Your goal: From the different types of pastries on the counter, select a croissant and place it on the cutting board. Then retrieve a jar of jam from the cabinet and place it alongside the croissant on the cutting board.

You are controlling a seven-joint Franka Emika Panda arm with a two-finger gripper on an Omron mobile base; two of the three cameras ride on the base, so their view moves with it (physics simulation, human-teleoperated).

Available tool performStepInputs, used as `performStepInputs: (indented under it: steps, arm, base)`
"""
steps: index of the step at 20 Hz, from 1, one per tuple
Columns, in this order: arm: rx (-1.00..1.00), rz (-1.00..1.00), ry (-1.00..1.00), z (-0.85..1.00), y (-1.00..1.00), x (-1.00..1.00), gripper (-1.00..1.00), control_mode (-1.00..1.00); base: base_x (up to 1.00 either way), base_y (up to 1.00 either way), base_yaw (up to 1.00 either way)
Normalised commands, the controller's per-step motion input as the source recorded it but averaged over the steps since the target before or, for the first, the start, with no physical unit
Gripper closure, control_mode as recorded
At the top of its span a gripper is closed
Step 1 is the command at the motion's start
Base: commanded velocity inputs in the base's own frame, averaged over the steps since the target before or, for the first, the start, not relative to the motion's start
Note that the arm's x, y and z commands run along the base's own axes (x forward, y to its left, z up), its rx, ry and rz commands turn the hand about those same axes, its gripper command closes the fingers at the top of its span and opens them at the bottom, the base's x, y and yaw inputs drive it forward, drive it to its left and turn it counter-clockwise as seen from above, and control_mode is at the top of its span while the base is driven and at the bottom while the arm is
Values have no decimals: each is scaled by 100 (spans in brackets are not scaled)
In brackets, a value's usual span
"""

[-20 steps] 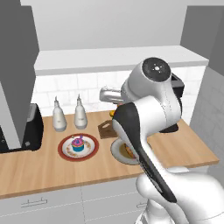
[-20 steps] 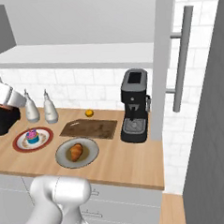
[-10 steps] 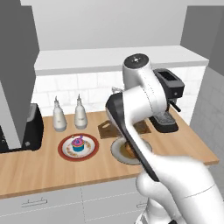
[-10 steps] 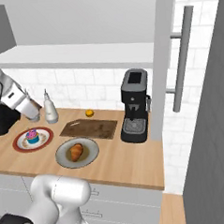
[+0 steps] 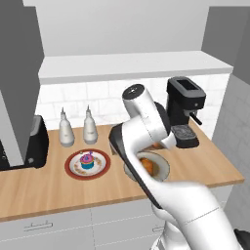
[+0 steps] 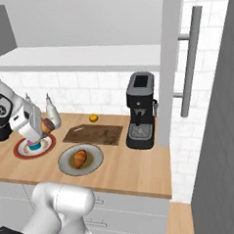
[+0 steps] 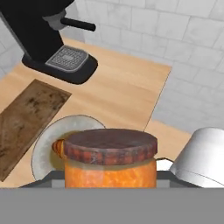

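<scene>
My small reddish-brown jam jar is gripped tight in the gripper, high above the grey plate with the golden croissant. The croissant isn't on the dark brown wooden cutting board yet. I should move slowly over the board and set the jar down flat, leaving room beside it.

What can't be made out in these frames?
- Croissant and plate: left base view, mostly behind the arm.
- Cutting board: hand view, cut off by the left edge.
- Fingers on the jar: hand view, jar fills the bottom, contact not visible.
- Jar: right base view, small, beside the gripper; grip unclear.
- Small orange object: right base view, too small to identify.
</scene>
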Motion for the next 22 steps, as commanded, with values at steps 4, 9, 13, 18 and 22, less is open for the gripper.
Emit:
performStepInputs:
  steps: [4, 9, 13, 18, 22]
  arm:
    - [2, -21, 0, 0, -20, 55, 100, -100]
    - [0, -31, 0, 0, -2, 77, 100, -100]
    - [0, -27, 0, -28, -19, 44, 100, -100]
    - [-1, -20, 3, -83, -20, -1, 100, -100]
    - [0, -14, -11, -40, -7, 3, 100, -100]
  base:
    - [0, 0, 0]
    - [0, 0, 0]
    - [0, 0, 0]
    - [0, 0, 0]
    - [0, 0, 0]
